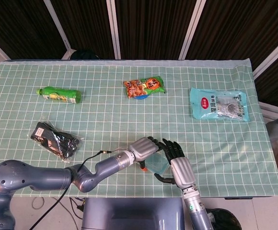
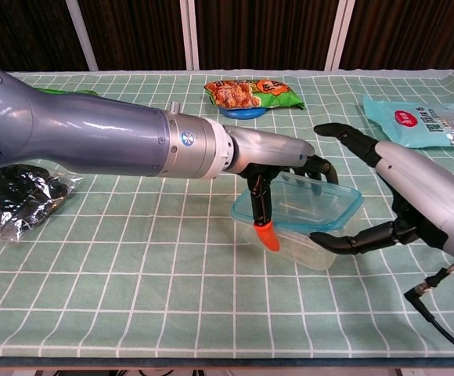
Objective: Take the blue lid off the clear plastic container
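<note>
At the near edge of the bench (image 1: 129, 115), the clear plastic container (image 2: 309, 249) sits between the two hands, its blue lid (image 2: 301, 205) on top. In the head view the hands cover most of it, leaving a small patch of blue. In the chest view the lid looks raised at its left side, though whether it has come free of the rim is hard to tell.

The left hand (image 2: 278, 160) reaches over the lid from the left, fingers curled down across its top and far edge, and its orange-tipped thumb (image 2: 266, 235) presses against the near left corner; the hand is clamped on the lid. The right hand (image 2: 383, 196) has its fingers apart: one finger (image 2: 344, 243) lies against the container's right wall below the lid, while the others arch above and behind without visibly touching (whether this amounts to a grip cannot be told). Its wrist is cut off at the frame's right edge.

Farther left lies one black item in a clear bag (image 1: 55, 139), its contents unreadable. Beyond it, one green bottle (image 1: 60, 94) lies on its side. At mid-bench, one orange-and-green snack packet (image 1: 144, 86) rests over something blue (image 1: 140, 97), mostly hidden. To the right, one pale blue pouch (image 1: 219, 104) lies flat.
</note>
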